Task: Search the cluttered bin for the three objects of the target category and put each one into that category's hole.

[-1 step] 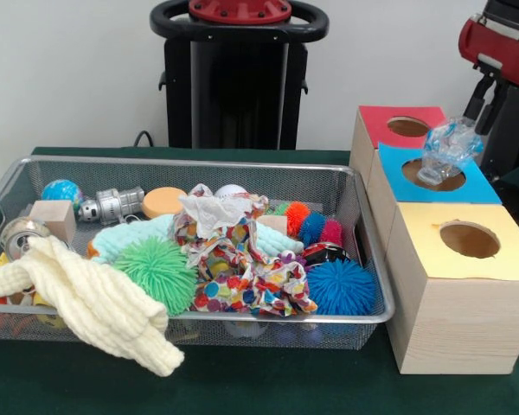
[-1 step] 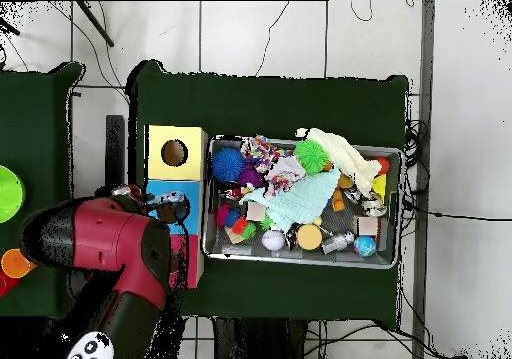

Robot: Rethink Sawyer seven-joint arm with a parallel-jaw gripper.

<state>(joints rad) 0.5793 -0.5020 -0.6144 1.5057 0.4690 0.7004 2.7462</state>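
A crumpled clear bluish plastic piece (image 1: 448, 147) hangs over the round hole of the blue-topped box (image 1: 480, 186), its lower end at the hole's rim. My gripper (image 1: 470, 121) reaches in from the upper right and is shut on the plastic's top. In the overhead view the red arm covers only part of the red and blue boxes, and the gripper (image 2: 163, 207) sits above the blue box (image 2: 190, 193). The wire bin (image 1: 199, 162) to the left holds mixed clutter.
A red-topped box (image 1: 376, 121) stands behind the blue one and a yellow-topped box (image 1: 432, 242) in front. The bin holds a green spiky ball (image 1: 156, 270), a blue spiky ball (image 1: 340, 287), a cream cloth (image 1: 86, 298), a dotted cloth (image 1: 242, 277) and a globe ball (image 1: 62, 190).
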